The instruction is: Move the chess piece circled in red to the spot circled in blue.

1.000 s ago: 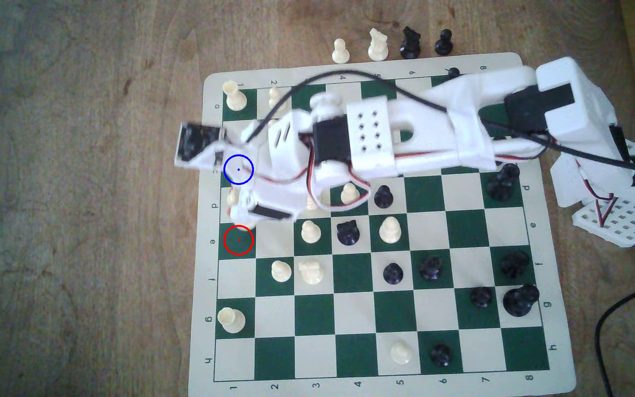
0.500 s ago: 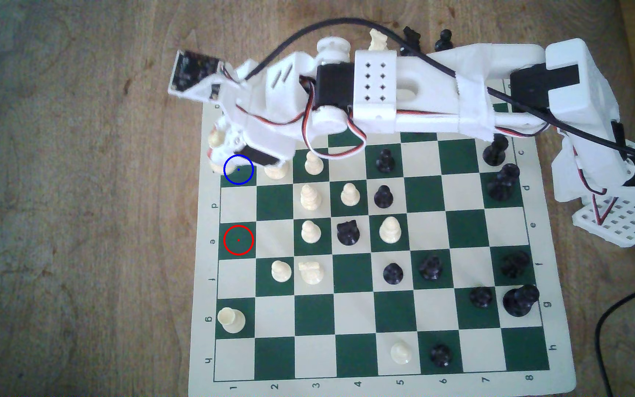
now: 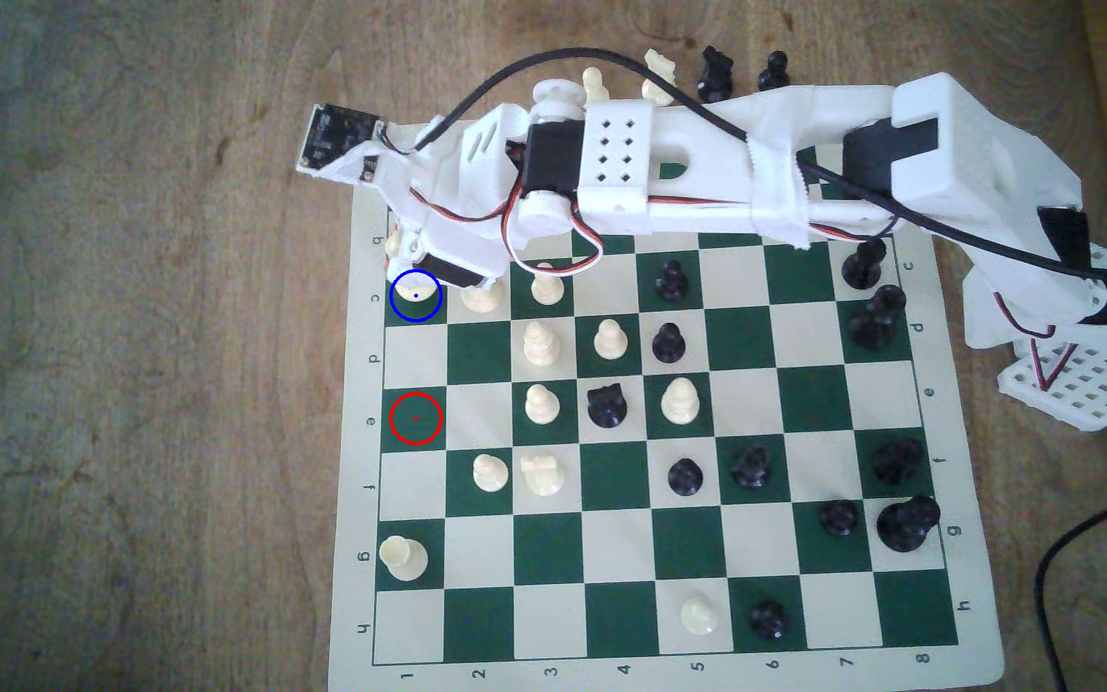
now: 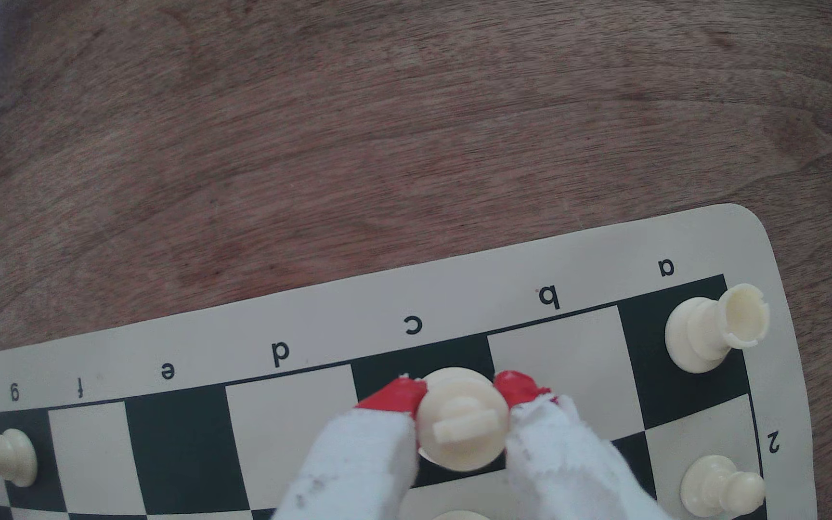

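The tall cream-white chess piece (image 4: pixel 461 420) stands upright between my red fingertips (image 4: pixel 399 395), over the dark green square lettered c. My gripper (image 4: pixel 461 391) is shut on it, one finger against each side. From the exterior view, the piece's round base (image 3: pixel 415 287) lies inside the blue ring, on the blue-ringed spot (image 3: pixel 416 314). The gripper (image 3: pixel 406 261) hangs just above it, under the white arm. The red-ringed green square (image 3: pixel 416 418) holds no piece. Whether the base touches the board, I cannot tell.
A cream pawn (image 3: pixel 481 297) stands one square to the exterior view's right of the spot, with another pawn (image 3: pixel 545 287) beyond it. Cream rooks stand at a1 (image 4: pixel 704 330) and g1 (image 3: pixel 402 557). A ringed tall cream piece (image 3: pixel 541 343) stands on d3. Bare wooden table (image 3: pixel 138 333) lies off the board's edge.
My arm swung from near the red-ringed square towards the blue ring with the cream piece. Over the last half second the piece shifted from the ring's upper-left edge to inside it.
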Robot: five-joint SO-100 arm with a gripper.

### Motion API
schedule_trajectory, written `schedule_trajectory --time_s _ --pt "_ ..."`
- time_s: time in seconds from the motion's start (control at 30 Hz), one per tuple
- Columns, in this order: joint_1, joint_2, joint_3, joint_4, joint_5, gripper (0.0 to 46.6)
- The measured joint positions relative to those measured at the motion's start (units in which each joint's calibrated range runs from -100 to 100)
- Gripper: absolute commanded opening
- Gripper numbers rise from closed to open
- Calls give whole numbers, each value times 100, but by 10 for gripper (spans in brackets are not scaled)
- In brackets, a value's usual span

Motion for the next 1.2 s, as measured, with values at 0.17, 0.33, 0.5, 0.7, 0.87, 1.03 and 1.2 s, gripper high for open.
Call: schedule_trajectory --time_s 0.17,0.33,0.5,0.7,0.87,1.03,1.2 --pt "0 25 0 -88 0 10" --pt "0 142 0 -96 0 9" --pt "0 193 -9 -143 5 9" --pt "0 201 -9 -199 5 22" --pt "0 201 -9 -199 5 78" --pt "0 201 -9 -199 5 144" --pt "0 201 -9 -199 24 152"
